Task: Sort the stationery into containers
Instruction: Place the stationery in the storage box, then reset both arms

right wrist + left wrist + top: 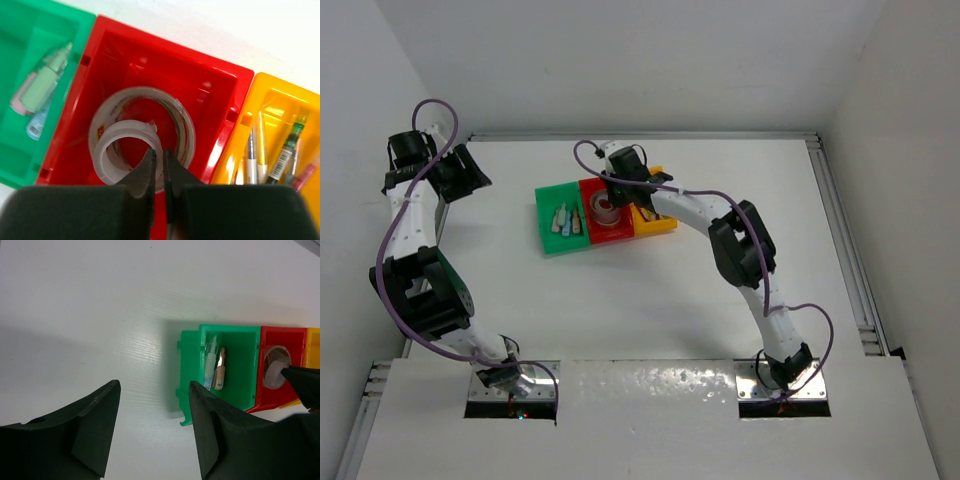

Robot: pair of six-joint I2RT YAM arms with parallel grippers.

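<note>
The left gripper (155, 432) hung with its jaws wide apart over the bare white table (100, 315). The green bin (235, 340) sat just ahead of its right-hand finger (215, 440).

Left of the right gripper (159, 161), that bin held chunky pastel pieces (42, 85). The red bin (150, 50) lay directly under this gripper's jaws, which were drawn almost together. A small white tape roll (107, 150) sat inside a larger clear one (185, 125), and its rim ran into the slit between the jaws. Whether they pinched it could not be told. Right of the jaws, the yellow-orange bin (280, 95) held pens (280, 155).
</note>
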